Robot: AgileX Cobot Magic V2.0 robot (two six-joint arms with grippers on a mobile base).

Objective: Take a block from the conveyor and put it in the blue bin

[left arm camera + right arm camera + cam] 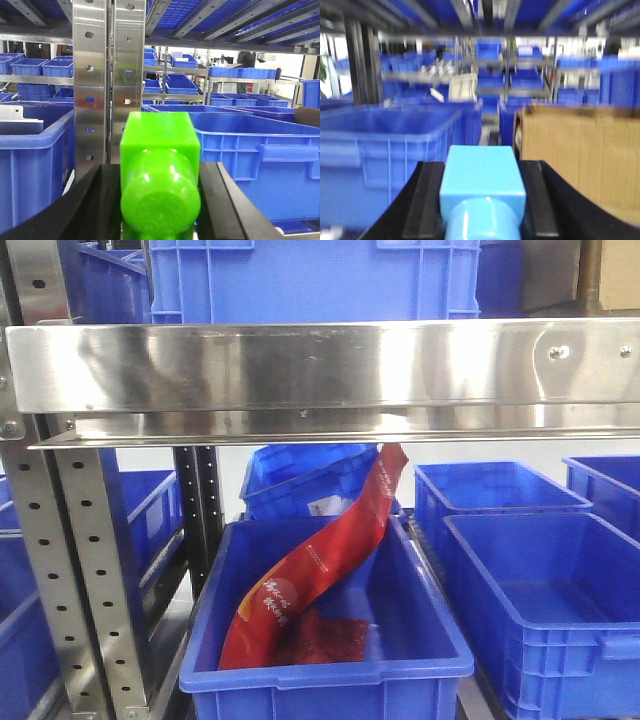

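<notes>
**Two blocks pinched, bins ahead**

Left wrist view: clamps a green block (160,170) in the left gripper (160,202), with black fingers (102,200) pressed against both sides and the round stud turned back toward the camera. Looks squat, without a clear long axis. Faces a steel upright (107,75) dead ahead. Finds a blue bin (260,145) ahead to the right and a second bin (30,150) to the left.

Right wrist view, blurred: pinches a light-blue block (482,182) the same way in the right gripper (482,205). Has a wide blue bin (390,145) ahead to the left and a cardboard box (580,155) to the right.

Front view: shows neither gripper, only a steel shelf rail (300,365) and a front bin (330,672) with a red pouch (320,575) inside.

Shows no conveyor in any view, so reads as grab done, placing not yet done. Probably calls for a shift right on the left arm, away from the upright and over the blue bin, before letting go. Nearer arm: cannot tell.
</notes>
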